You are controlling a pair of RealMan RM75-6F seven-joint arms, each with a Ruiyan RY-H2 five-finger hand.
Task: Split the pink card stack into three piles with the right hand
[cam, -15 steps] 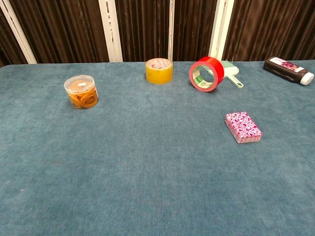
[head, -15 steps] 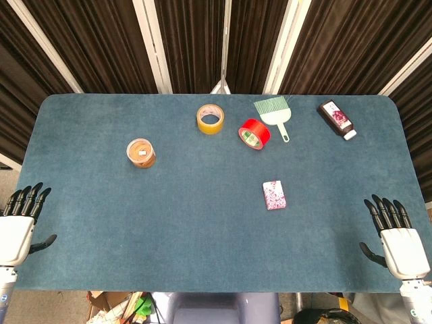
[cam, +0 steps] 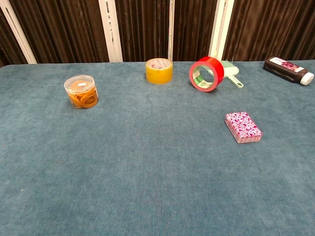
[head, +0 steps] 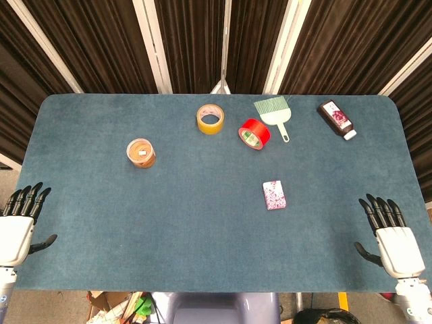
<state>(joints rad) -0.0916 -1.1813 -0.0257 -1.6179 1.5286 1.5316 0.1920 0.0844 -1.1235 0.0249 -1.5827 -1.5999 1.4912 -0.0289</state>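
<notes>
The pink card stack (head: 274,195) lies flat as one pile on the blue table, right of centre; the chest view shows the same stack (cam: 243,127). My right hand (head: 389,239) hovers at the table's near right edge, fingers spread and empty, well to the right of the stack. At the near left edge my left hand (head: 19,223) is open too, holding nothing. Neither hand appears in the chest view.
A jar of rubber bands (head: 141,152) stands at the left. Yellow tape (head: 210,119), red tape (head: 254,133), a green brush (head: 275,113) and a dark bottle (head: 336,118) line the far side. The blue table (head: 202,229) spans the view.
My right hand has shifted slightly toward the left along the near edge. The cards and the left hand have not moved.
</notes>
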